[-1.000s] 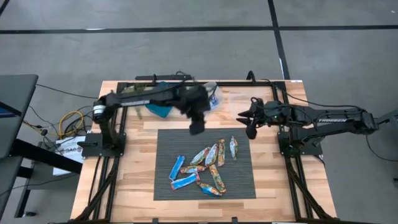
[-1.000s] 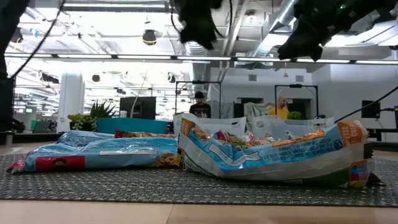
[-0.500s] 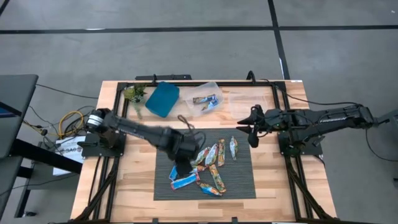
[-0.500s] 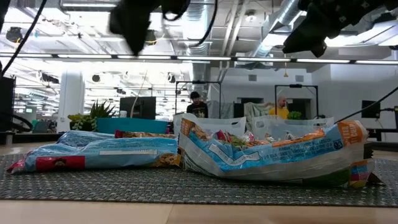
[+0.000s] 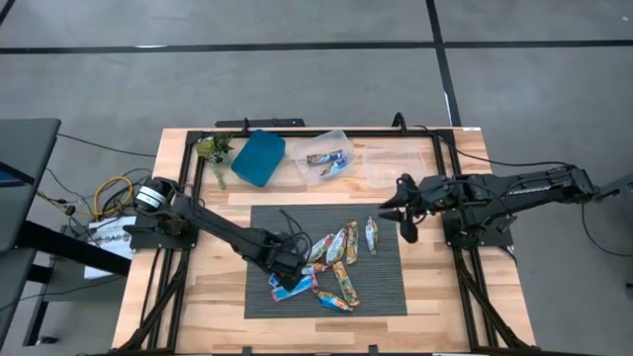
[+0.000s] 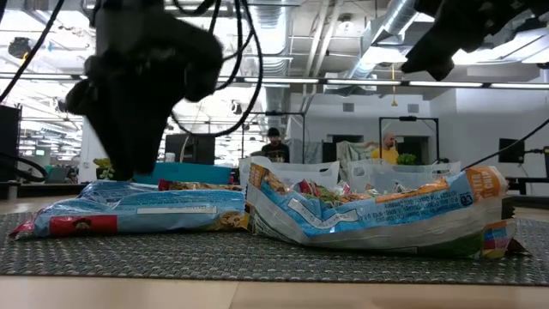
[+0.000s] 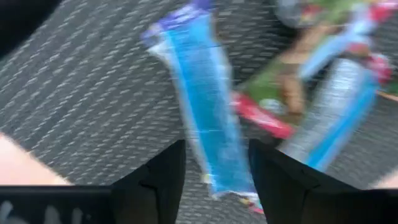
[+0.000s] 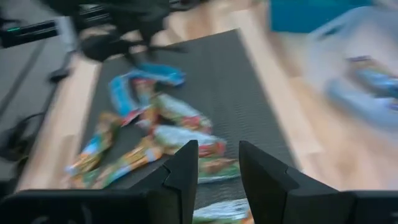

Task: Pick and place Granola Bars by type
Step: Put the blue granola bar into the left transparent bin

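Observation:
Several granola bars [image 5: 334, 262] in blue, orange-brown and silvery-green wrappers lie flat in a loose pile on a dark mat. My left gripper [image 5: 289, 267] is low over the pile's left side. It is open, with one finger on each side of a blue bar [image 7: 202, 106] that lies flat on the mat; I cannot tell if they touch it. In the low view it [image 6: 129, 163] hangs just over that bar [image 6: 137, 210]. My right gripper [image 5: 398, 216] is open and raised beside the mat's far right corner, and it looks across the pile [image 8: 155, 124].
Along the far edge stand a teal bin [image 5: 257, 158], a clear bin [image 5: 318, 146] holding a few bars, and a second clear bin [image 5: 391, 163]. Bare wood lies left and right of the mat [image 5: 381, 297]. People stand in the room beyond the table [image 6: 274, 146].
My left arm has swung from over the far bins toward the near edge and dropped low onto the mat. It has ended over the blue bar at the pile's left side. The bars have not moved.

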Robot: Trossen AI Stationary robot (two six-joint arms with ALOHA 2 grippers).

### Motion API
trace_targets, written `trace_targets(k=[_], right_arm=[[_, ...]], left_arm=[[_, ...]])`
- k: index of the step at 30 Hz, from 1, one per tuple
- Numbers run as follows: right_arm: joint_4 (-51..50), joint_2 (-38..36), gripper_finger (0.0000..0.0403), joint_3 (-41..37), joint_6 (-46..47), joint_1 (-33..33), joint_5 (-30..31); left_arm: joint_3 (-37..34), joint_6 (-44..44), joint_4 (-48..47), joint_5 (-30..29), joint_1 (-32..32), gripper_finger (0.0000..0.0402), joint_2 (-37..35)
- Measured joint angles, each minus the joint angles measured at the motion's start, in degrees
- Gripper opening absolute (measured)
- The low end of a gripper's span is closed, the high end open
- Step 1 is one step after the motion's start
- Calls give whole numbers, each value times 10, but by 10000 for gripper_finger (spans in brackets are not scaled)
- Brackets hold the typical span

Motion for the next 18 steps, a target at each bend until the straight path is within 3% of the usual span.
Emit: trace_targets(k=[6,10,18], right_arm=[[-1,0,107,0,-9,-1,-78],[-5,0,107,0,-11,-1,-86],[-11,0,107,0,-7,-1,-89]], left_arm=[[-29,-14,11,-13,0,204,0],[-36,-6,30,-11,0,200,0],[-38,-5,81,-8,0,112,0]])
